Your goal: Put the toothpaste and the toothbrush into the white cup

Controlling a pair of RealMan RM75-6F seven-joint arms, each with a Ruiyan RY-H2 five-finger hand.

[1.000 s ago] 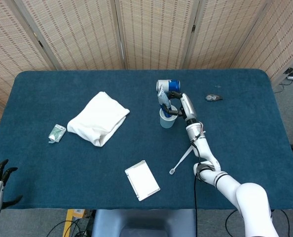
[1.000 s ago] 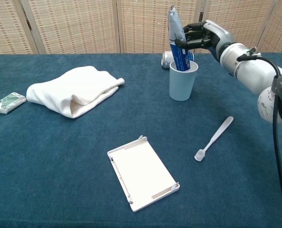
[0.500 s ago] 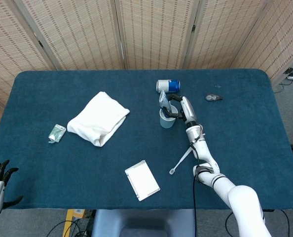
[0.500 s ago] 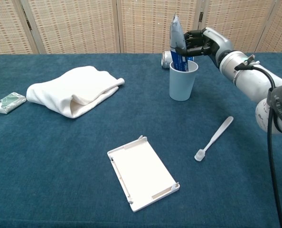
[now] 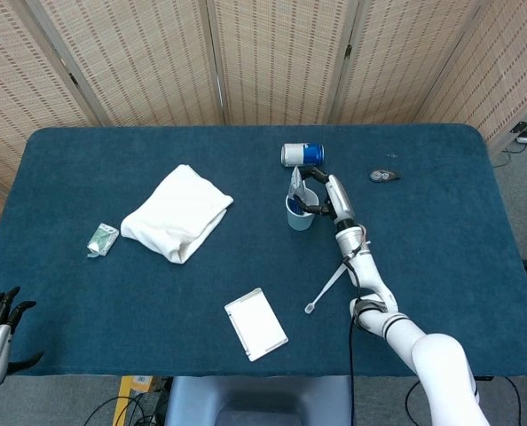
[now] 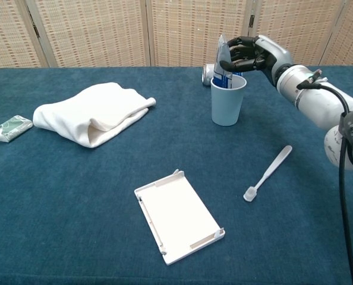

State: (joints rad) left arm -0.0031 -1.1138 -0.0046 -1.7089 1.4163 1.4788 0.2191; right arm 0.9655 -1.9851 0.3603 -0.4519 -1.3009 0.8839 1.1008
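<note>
I see the toothpaste (image 6: 224, 59), a blue-and-silver tube, standing nearly upright inside the white cup (image 6: 227, 101), its crimped end poking above the rim. The white toothbrush (image 6: 267, 173) lies flat on the blue tablecloth, well apart from the cup.

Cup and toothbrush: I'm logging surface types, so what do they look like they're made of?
The cup looks like matte pale plastic or paper: thin rim, even colour, no shine, so I can't settle which. The toothbrush looks like white plastic, one smooth moulded piece; its bristles are too small to judge.
</note>
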